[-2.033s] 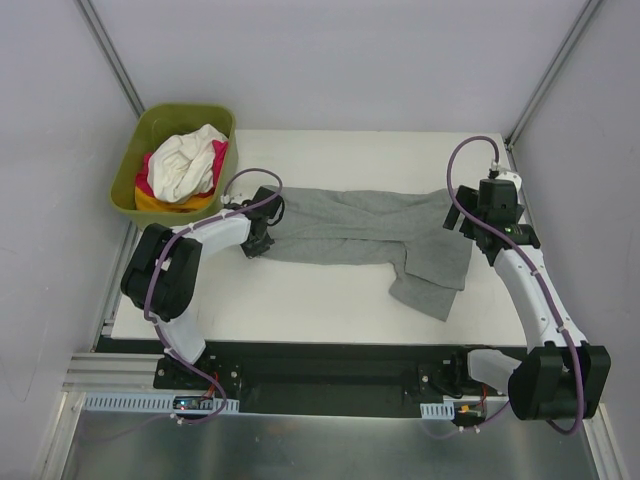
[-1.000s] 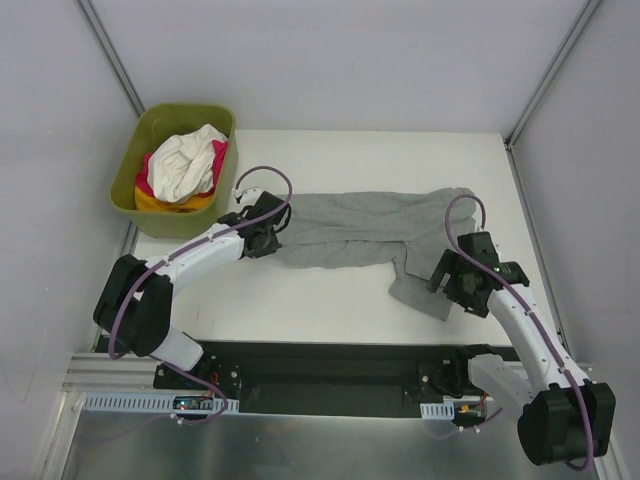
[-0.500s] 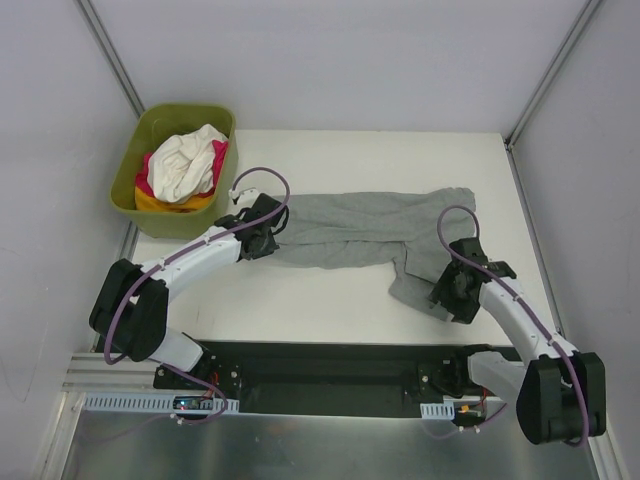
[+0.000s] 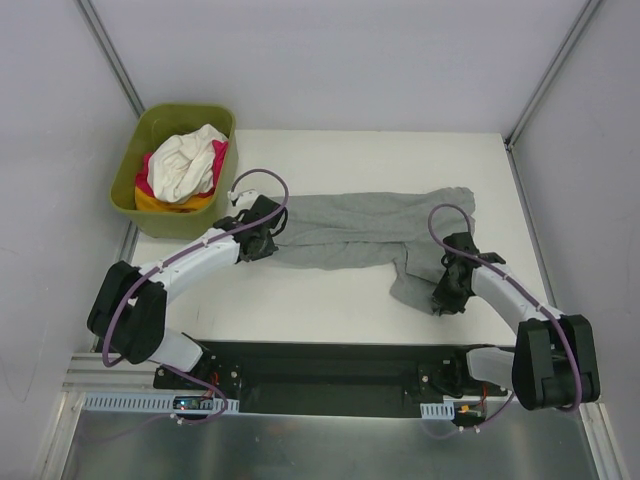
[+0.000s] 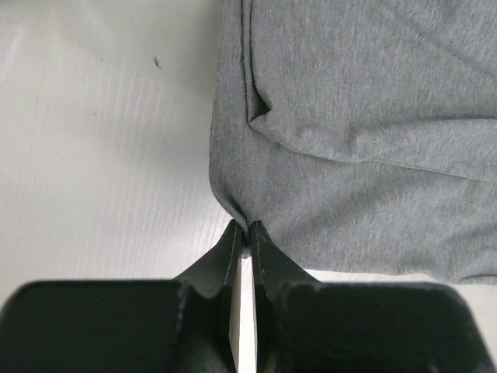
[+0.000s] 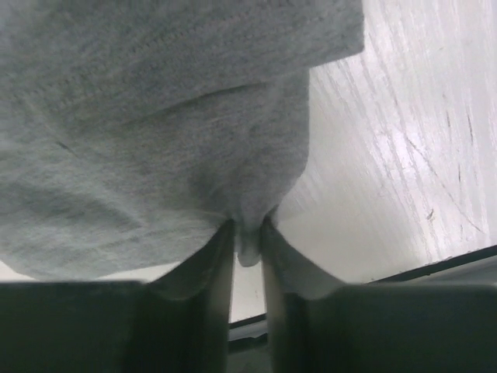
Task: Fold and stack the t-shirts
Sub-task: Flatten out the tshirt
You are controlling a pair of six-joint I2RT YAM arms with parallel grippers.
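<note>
A heather grey t-shirt (image 4: 370,232) lies spread across the middle of the white table, with one part hanging toward the front right. My left gripper (image 4: 262,240) is shut on its left edge (image 5: 247,225); the cloth bunches between the two dark fingers. At the front right corner of the shirt my right gripper (image 4: 447,296) is shut on a small fold of grey fabric (image 6: 248,233) that pokes down between its fingers. White, pink and orange-yellow t-shirts (image 4: 185,170) lie heaped in the green tub.
The olive-green tub (image 4: 146,130) stands at the back left, off the table's corner. The table's front edge (image 4: 330,342) runs just in front of my right gripper. Grey walls enclose the table on three sides.
My right arm swung from the shirt's back right end down to its front right corner, and its jaws closed there on the fabric. The left gripper kept its hold and rose a little.
</note>
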